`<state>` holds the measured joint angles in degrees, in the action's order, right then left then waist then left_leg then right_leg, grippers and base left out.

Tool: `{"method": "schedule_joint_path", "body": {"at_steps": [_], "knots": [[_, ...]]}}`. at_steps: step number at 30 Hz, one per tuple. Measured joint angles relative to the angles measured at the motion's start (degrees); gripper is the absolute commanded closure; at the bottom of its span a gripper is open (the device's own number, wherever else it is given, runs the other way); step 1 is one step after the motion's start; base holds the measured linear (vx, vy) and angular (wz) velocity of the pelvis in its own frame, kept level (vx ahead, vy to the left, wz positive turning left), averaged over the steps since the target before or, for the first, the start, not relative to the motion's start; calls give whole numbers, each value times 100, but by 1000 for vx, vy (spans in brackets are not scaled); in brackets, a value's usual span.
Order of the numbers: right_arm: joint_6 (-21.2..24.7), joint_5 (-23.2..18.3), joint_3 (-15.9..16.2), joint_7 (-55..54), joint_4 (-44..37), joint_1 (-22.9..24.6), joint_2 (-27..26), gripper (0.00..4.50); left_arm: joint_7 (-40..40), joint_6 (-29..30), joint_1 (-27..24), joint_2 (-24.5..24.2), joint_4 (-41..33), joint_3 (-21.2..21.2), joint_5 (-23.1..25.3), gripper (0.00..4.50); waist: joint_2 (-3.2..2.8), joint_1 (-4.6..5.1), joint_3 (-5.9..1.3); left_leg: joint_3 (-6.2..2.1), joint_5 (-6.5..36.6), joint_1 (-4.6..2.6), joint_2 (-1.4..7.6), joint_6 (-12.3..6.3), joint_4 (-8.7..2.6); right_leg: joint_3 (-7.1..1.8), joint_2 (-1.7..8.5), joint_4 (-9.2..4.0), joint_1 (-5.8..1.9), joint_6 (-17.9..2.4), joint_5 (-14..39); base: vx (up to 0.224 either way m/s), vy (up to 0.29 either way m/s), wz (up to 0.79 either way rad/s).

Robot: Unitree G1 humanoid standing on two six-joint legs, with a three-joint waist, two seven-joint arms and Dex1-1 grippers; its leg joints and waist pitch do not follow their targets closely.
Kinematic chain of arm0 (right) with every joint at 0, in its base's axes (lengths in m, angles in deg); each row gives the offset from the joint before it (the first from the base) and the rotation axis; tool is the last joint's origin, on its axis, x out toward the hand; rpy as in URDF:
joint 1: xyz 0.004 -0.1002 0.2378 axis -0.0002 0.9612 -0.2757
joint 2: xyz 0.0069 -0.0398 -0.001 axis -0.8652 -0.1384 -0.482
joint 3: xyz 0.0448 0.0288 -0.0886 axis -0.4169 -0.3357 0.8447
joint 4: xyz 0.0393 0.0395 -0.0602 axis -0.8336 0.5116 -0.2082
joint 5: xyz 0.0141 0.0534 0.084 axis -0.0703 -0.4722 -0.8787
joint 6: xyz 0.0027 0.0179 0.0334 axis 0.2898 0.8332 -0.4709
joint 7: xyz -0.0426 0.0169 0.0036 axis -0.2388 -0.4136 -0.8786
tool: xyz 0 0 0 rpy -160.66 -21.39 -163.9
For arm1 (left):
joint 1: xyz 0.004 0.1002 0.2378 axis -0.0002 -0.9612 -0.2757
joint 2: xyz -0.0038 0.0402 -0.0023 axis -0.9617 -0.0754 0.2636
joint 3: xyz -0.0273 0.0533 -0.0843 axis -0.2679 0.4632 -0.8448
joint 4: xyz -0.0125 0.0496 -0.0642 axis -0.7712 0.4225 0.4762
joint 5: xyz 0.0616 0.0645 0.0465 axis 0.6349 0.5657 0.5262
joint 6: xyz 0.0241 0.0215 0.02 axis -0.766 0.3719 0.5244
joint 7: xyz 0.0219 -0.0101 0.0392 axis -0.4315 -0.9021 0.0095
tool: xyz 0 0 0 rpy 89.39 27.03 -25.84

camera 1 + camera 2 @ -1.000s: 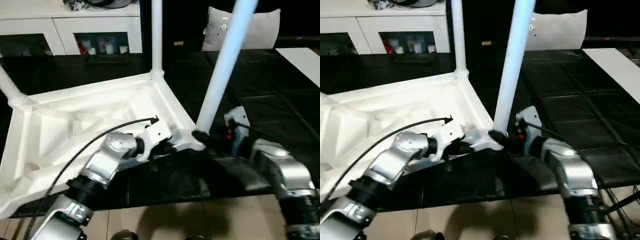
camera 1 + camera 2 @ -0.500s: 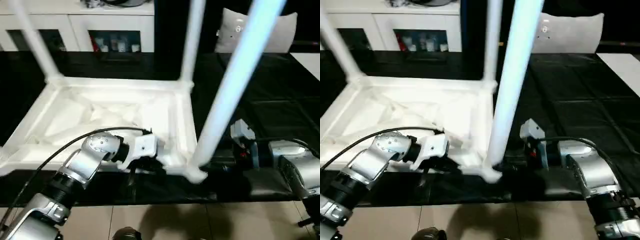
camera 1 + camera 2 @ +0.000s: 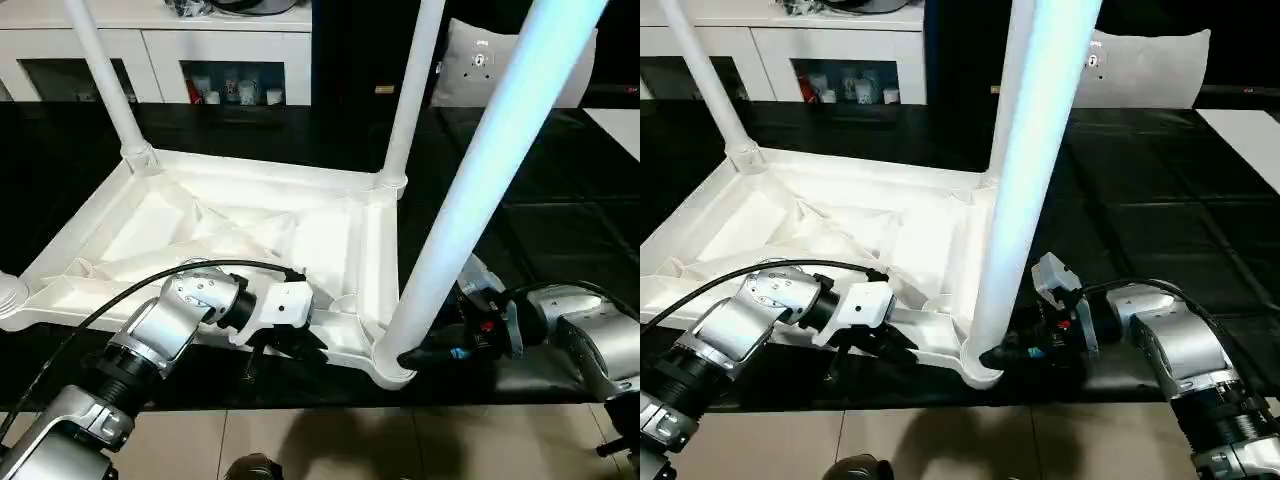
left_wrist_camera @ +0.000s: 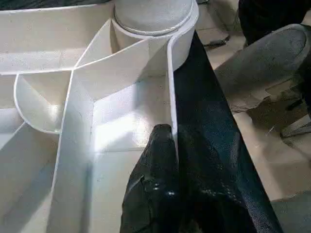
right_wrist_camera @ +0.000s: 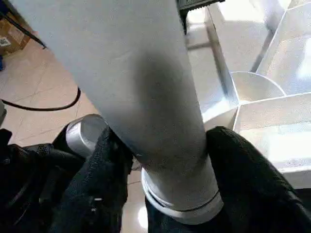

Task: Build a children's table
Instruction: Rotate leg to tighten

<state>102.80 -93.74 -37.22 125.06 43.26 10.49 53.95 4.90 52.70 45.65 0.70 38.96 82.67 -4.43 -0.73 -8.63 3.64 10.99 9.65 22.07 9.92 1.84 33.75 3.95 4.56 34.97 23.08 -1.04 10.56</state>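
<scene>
Left jaws (image 4: 167, 160) clamp tabletop rim (image 4: 171, 87), steadying it; right jaws (image 5: 163, 160) clasp leg (image 5: 141, 82) base, seating it in corner socket (image 3: 392, 366).

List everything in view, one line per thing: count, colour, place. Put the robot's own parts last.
Table top: one, white, upside down on the black surface, ribbed underside up.
Legs: four seated, white; near-right, far-right, far-left, near-left.
Cabinet: one, white, glass-fronted, behind.
Cushion: one, white, back right.
Black surface: one, under the table.
Floor: beige tiles, nearest.
Left gripper: black, shut on the table top's near rim.
Right gripper: black, shut on the near-right leg's base.
</scene>
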Motion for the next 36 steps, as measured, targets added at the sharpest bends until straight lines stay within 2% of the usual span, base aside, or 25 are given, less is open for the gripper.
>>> {"method": "schedule_joint_path", "body": {"at_steps": [6,10,12,15,19,20,23,24,26,27,31,33,36], "knots": [[66,-90,-162,-88,-58,166,-79,245,20,169,-1,72,-2,-32,-50,450,2,-5,-2,0,0,-1,0,0,2,0,0,1,-1,0,0,0,0,0],[321,-151,-401,-709,-225,298,-295,246,314,740,-1,140,-31,-178,-79,450,0,41,-2,0,-2,-14,1,2,2,0,0,6,-2,6,3,0,0,0],[451,-5,-635,-1592,-270,302,-702,248,821,1192,24,293,-21,-398,35,450,3,133,0,0,-6,-20,2,8,5,-1,-1,10,0,5,0,0,0,0],[756,261,-947,-2927,-275,169,-1285,252,1601,1706,64,694,32,-599,202,450,7,359,3,0,-6,-24,1,10,11,-3,-1,-2,2,8,2,0,0,0],[1033,532,-1261,-4316,-242,-35,-1851,254,2500,2019,161,1277,247,-729,243,450,11,514,6,-1,-6,-19,0,9,11,-3,-1,-18,8,7,0,0,0,0],[1030,641,-1385,-4817,-184,-94,-2111,254,2862,2082,267,1506,409,-758,302,450,11,516,5,-1,-6,-15,-2,9,10,-4,-2,-16,9,9,-9,0,0,0],[965,688,-1532,-5453,-156,-132,-2393,254,3311,2154,386,1785,569,-778,367,450,-2,491,-1,-1,-4,-13,-5,8,-8,-5,-1,-17,13,21,-14,0,0,0],[923,691,-1554,-5534,-154,-126,-2428,201,3378,2158,391,1833,570,-782,395,450,-4,475,-2,-1,-4,-11,-5,9,-16,-5,-2,-17,16,25,-11,0,0,0],[891,683,-1589,-5632,-183,-105,-2484,187,3455,2155,392,1902,564,-782,449,450,-13,449,-7,0,-3,-11,-5,7,-26,-4,-2,-17,18,21,-13,0,0,0],[888,680,-1628,-5656,-236,-57,-2537,167,3459,2150,391,1920,555,-780,464,450,-17,429,-6,-1,-2,-11,-5,6,-31,-3,-2,-17,18,22,-12,0,0,0],[863,678,-1648,-5614,-421,74,-2498,143,3412,1879,376,1864,552,-654,526,450,-31,369,0,0,-2,-10,-5,5,-43,-2,-2,-20,22,25,-10,0,0,0],[848,682,-1580,-5615,-518,163,-2398,109,3415,1632,365,1782,575,-554,586,450,-37,352,2,0,-2,-10,-4,7,-46,-1,-2,-20,23,25,-10,0,0,0],[1063,465,-1677,-5563,-566,360,-2383,97,3407,1417,335,1706,594,-521,658,450,-39,350,3,0,-2,-11,-5,9,-46,-1,-2,-20,23,28,-9,0,0,0]]}}
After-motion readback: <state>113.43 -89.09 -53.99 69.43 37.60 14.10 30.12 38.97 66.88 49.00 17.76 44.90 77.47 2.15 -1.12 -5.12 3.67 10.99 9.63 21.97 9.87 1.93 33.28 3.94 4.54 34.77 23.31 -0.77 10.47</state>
